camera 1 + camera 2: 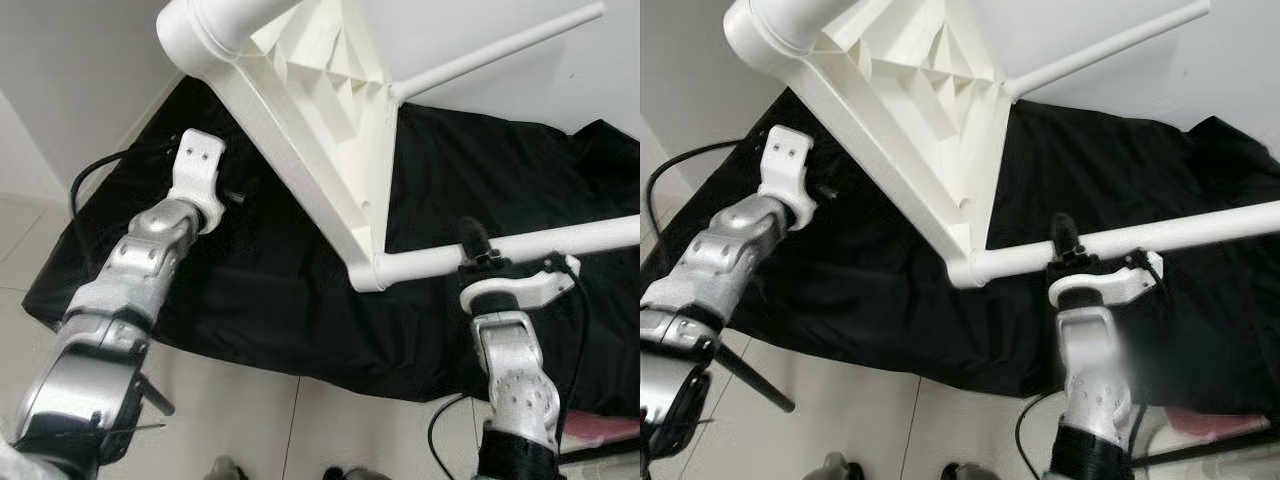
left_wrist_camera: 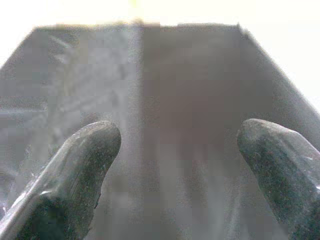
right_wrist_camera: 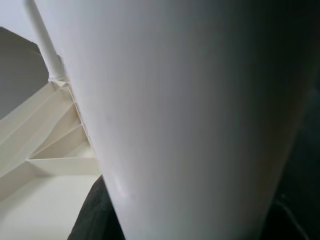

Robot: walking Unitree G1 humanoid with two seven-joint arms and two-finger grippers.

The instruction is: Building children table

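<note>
Two arms work around an overturned white children's table (image 1: 330,130) that lies tipped over a black cloth (image 1: 270,300) spread over a work table on the tiled floor (image 1: 240,420), ribbed underside facing the camera; the cloth presumably keeps the plastic from scuffing on the work table. At left, the left pincer (image 2: 175,145) reaches toward the dark cloth beside the table's long edge rail, its two black fingers (image 2: 80,165) spread wide with nothing between them, apparently held free and ready to steady the frame. In the centre, the table's corner socket (image 1: 368,272) receives a white table leg (image 1: 520,250) that runs out horizontally to the right, near the cloth; a second, thinner-looking leg (image 1: 500,50) projects from a farther corner at upper right. At right, the right pincer (image 1: 478,250) meets the near leg just beside the socket, one black finger rising behind the tube, and in the right wrist view the white tube fills most of the frame at very close range, so the leg appears gripped; a hold close to the joint would give best control for turning the table. Judged from this arrangement, the step in hand is turning the table, held by this already seated leg
</note>
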